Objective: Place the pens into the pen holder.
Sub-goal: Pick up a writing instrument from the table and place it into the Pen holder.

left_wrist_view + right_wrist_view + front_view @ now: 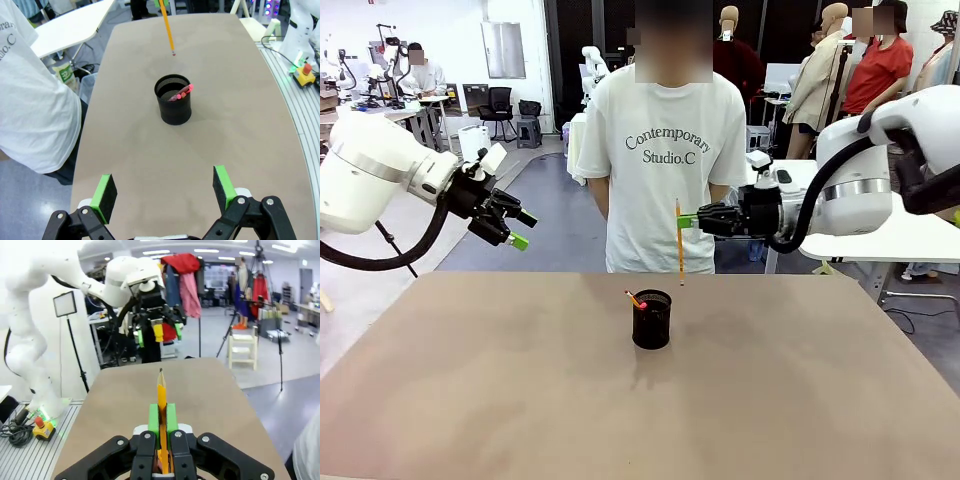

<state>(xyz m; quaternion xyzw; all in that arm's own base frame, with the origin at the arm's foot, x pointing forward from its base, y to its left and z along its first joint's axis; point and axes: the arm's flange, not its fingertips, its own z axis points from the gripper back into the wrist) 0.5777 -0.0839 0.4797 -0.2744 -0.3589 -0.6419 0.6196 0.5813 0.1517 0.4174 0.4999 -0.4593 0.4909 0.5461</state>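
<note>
The pen holder [652, 319] is a small black mesh cup in the middle of the table, seen also in the left wrist view [173, 99]. A pinkish-red pen [181, 93] leans inside it, its tip showing over the rim [634, 298]. My right gripper [688, 221] is shut on an orange-yellow pencil [679, 243] that hangs upright above the table's far side, just behind and right of the cup; its green pads [155, 420] pinch the pencil [161, 395]. The pencil's lower end [168, 31] shows beyond the cup. My left gripper [520, 230] hovers open and empty at the left [164, 188].
A person in a white T-shirt [660, 160] stands at the table's far edge, hands behind the back. The brown table [500, 380] is bare around the cup. An emergency-stop button [305, 72] sits beside the table.
</note>
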